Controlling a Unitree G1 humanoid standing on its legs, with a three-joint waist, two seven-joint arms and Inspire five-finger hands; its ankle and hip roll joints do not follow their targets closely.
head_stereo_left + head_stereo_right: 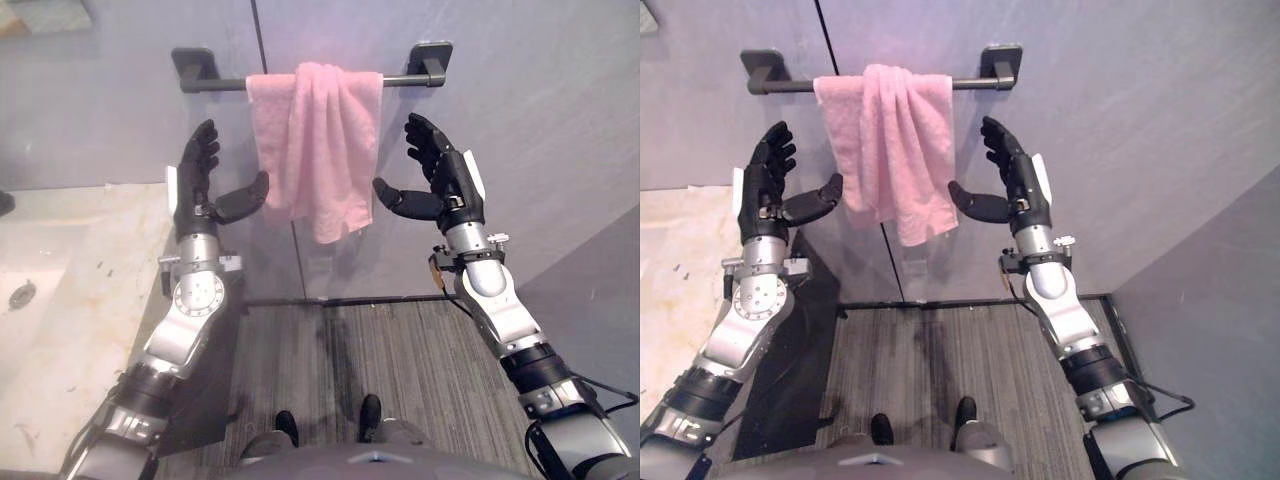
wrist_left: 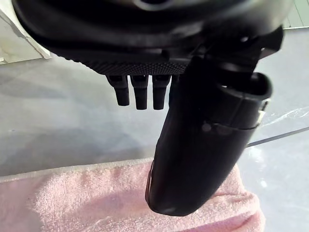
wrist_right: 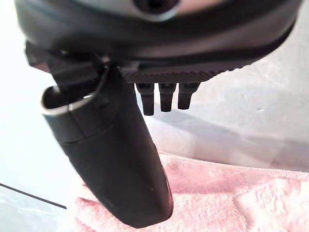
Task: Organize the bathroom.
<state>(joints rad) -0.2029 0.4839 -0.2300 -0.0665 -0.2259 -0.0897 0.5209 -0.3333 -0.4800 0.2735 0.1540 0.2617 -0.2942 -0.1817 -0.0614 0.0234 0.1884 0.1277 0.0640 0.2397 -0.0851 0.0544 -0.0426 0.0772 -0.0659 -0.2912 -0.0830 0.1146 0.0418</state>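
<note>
I have the pink towel (image 1: 315, 150) draped over the dark towel bar (image 1: 310, 78) on the grey wall (image 1: 540, 120), at about 12 o'clock from where the robot stands. It hangs bunched and uneven, with its folds gathered toward the middle and one corner dropping lower on the right side.

My main worry is the drape itself. The towel only lies over the bar, so if I pull down on one side harder than the other, I judge it could slide off and drop to the striped floor mat (image 1: 330, 370) below. A second risk is closing on too little cloth: a shallow pinch at the edge could slip out and leave the towel more crooked than it is. I would also watch the bar's end brackets (they sit just above both hands), since raised fingers could knock them.

The left hand (image 1: 198, 185) is up at about 9 o'clock of the towel, fingers straight and thumb spread toward the cloth, holding nothing; its thumb tip sits just beside the towel's edge and I cannot tell whether it touches. The right hand (image 1: 440, 175) mirrors it at 3 o'clock, spread wide with fingers extended, its thumb near the towel's lower edge but apart from it, also empty.
</note>
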